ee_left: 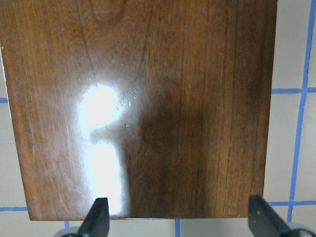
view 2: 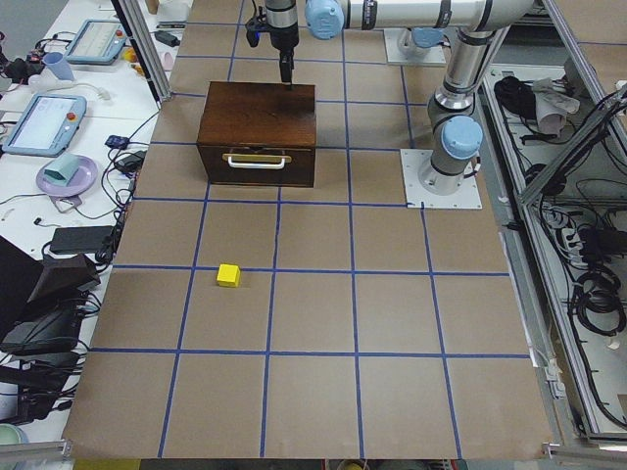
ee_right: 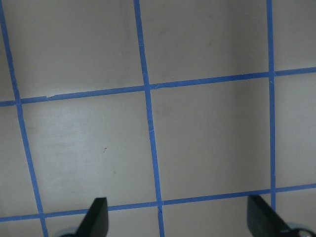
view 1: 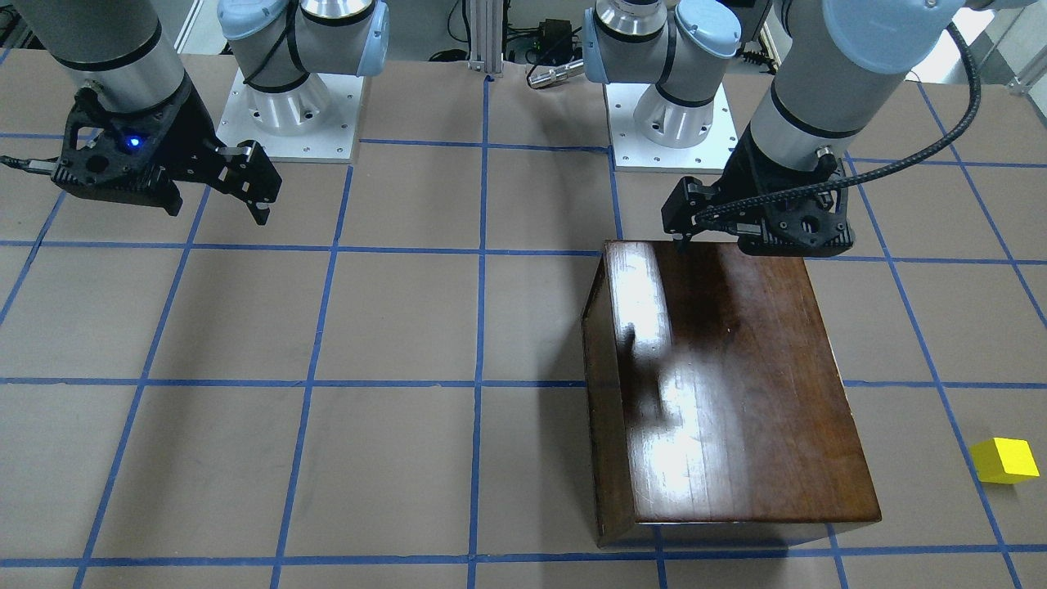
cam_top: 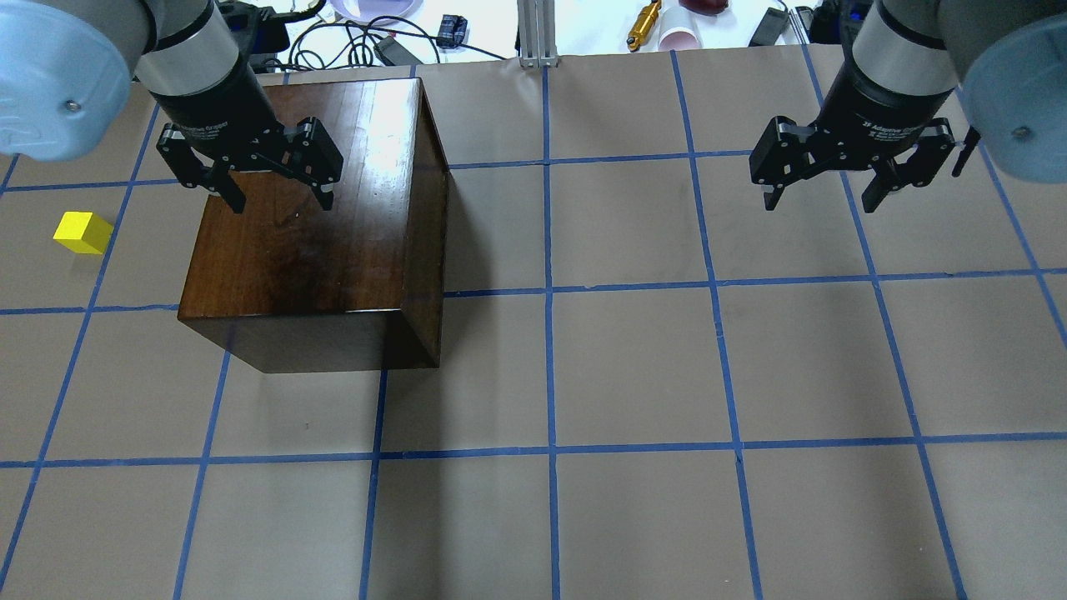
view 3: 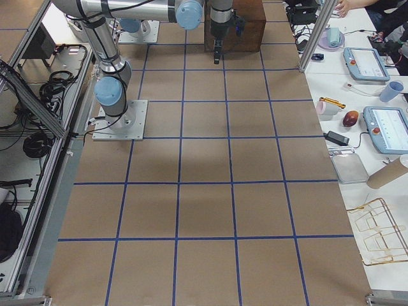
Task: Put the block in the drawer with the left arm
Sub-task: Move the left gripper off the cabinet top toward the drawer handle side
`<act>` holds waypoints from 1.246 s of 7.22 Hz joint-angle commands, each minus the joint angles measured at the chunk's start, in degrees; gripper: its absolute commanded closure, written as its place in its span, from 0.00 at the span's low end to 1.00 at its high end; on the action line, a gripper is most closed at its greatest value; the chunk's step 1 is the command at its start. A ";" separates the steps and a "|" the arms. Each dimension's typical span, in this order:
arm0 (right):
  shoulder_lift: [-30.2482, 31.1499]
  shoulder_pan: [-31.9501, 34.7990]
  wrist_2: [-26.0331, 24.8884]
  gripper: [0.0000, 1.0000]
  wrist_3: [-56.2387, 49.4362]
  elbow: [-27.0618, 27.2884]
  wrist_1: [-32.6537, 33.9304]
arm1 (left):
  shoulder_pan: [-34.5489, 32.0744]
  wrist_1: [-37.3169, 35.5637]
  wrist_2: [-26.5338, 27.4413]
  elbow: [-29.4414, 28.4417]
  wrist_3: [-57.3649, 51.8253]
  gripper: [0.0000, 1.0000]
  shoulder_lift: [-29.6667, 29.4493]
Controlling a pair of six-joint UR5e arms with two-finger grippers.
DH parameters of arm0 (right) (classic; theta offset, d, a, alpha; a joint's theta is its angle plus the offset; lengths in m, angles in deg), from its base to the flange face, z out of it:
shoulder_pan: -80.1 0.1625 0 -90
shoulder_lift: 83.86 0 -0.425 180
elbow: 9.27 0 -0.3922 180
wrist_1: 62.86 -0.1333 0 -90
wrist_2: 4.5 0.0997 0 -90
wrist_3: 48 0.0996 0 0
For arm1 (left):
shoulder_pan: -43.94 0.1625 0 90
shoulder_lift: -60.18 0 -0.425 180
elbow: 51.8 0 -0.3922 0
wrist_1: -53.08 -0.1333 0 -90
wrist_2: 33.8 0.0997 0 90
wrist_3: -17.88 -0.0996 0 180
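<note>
The small yellow block [cam_top: 82, 232] lies on the table to the left of the glossy dark-brown wooden box [cam_top: 317, 225]; it also shows in the front view [view 1: 1004, 460] and the left side view [view 2: 228, 275]. The drawer is shut; its dark front with a metal pull [view 2: 257, 157] faces the table's left end. My left gripper [cam_top: 281, 202] hovers open and empty over the box top [ee_left: 148, 98], near its far edge [view 1: 683, 239]. My right gripper [cam_top: 821, 200] is open and empty above bare table [ee_right: 177, 217].
Blue tape lines [cam_top: 548, 292] divide the brown table into squares. The two arm bases [view 1: 286, 123] stand on white plates at the robot's side. Cables, cups and tablets [view 2: 44, 122] lie on side benches beyond the table's far edge.
</note>
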 commanded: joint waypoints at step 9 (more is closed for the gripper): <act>0.00 -0.07 0.00 0.00 0.00 0.00 0.00 | 26.25 -0.43 -5.84 -6.84 -30.53 0.00 -5.70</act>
